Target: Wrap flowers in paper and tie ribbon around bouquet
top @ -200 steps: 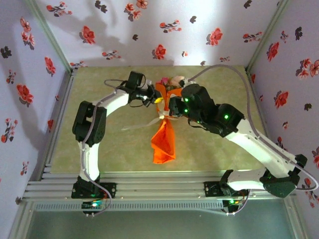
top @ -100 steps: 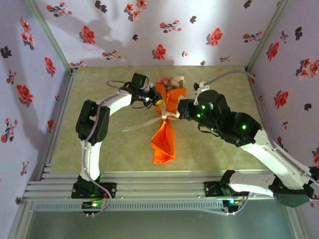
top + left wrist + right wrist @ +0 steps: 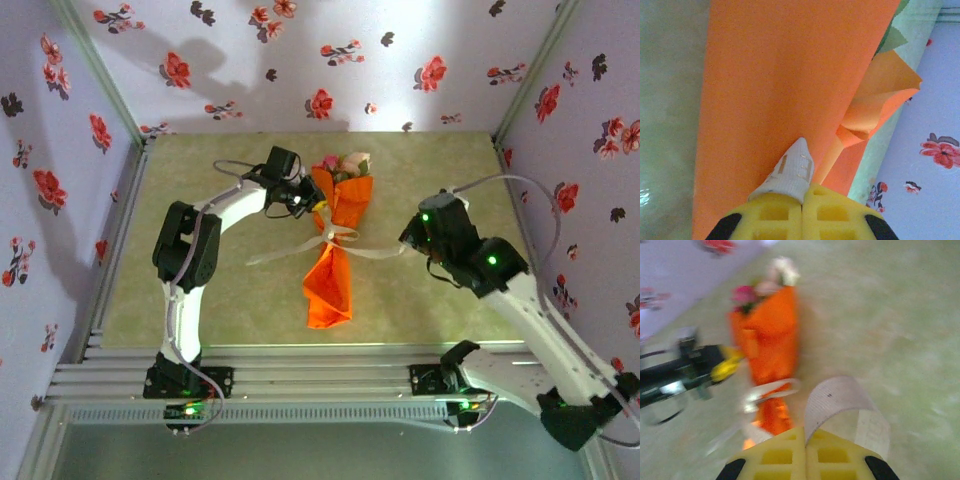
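We see the bouquet lying on the table between the two arms, its wide end toward the far wall. The flowers at that end are small and hard to tell apart. The ribbon crosses the pinched middle. One end trails loose to the left and the other runs to the right gripper. In the blurred right wrist view, that gripper's jaws are together, clamped on a pale loop of ribbon that rises from between them.

The left gripper sits against the upper left edge of the paper. Its wrist view is so close that the orange sheet is cut off at top and bottom. The jaws are closed, and a short pale tab pokes out between them. That tab is ribbon, but we cannot tell whether the jaws pinch the paper.
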Robot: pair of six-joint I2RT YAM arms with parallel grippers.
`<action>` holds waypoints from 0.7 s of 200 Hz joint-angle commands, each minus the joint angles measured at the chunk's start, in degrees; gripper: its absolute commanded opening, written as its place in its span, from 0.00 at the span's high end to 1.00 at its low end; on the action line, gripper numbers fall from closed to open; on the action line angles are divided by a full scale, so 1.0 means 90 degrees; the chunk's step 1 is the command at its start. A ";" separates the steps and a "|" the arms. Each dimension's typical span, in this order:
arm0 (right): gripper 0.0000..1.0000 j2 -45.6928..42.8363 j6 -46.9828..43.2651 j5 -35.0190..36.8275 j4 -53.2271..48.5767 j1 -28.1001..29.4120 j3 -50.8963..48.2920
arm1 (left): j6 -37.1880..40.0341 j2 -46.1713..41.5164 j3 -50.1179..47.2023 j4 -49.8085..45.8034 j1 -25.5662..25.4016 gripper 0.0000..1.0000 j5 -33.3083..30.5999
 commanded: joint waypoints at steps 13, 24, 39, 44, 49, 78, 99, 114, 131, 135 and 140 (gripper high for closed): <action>1.00 0.1163 0.0734 -0.1396 0.0298 -0.1279 -0.0640 | 0.0088 -0.0616 -0.0101 -0.0494 -0.0144 1.00 -0.0316; 1.00 0.1705 0.0842 -0.1789 0.0656 -0.1603 -0.0781 | 0.0026 -0.0724 -0.0163 -0.0594 -0.0184 1.00 -0.0380; 1.00 0.2530 0.0794 -0.2194 0.1012 -0.1899 -0.0714 | -0.0071 -0.0897 -0.0268 -0.0779 -0.0244 1.00 -0.0586; 0.97 0.2797 0.0780 -0.2235 0.0957 -0.1974 -0.0616 | -0.0087 -0.0942 -0.0294 -0.0849 -0.0259 1.00 -0.0651; 0.93 0.3022 0.0752 -0.2282 0.0944 -0.2037 -0.0531 | -0.0121 -0.0995 -0.0313 -0.0952 -0.0272 1.00 -0.0720; 0.69 0.3692 0.0623 -0.2180 0.0623 -0.2184 -0.0089 | -0.0312 -0.1293 -0.0470 -0.1494 -0.0330 1.00 -0.1178; 0.56 0.3221 0.0941 -0.2093 0.0533 -0.2117 -0.0226 | -0.0490 -0.1499 -0.0680 -0.1505 -0.0338 1.00 -0.1352; 0.53 0.2767 0.1508 -0.2399 0.0629 -0.1948 -0.0532 | -0.0554 -0.1546 -0.0715 -0.1489 -0.0343 1.00 -0.1356; 0.53 0.2352 0.2427 -0.2838 0.1007 -0.1422 -0.0962 | -0.0605 -0.1573 -0.0726 -0.1509 -0.0343 1.00 -0.1361; 0.53 0.2269 0.2735 -0.2947 0.1216 -0.1255 -0.1115 | -0.0611 -0.1574 -0.0715 -0.1530 -0.0343 1.00 -0.1376; 0.53 0.2188 0.3151 -0.3061 0.1584 -0.1041 -0.1310 | -0.0625 -0.1584 -0.0719 -0.1577 -0.0344 1.00 -0.1399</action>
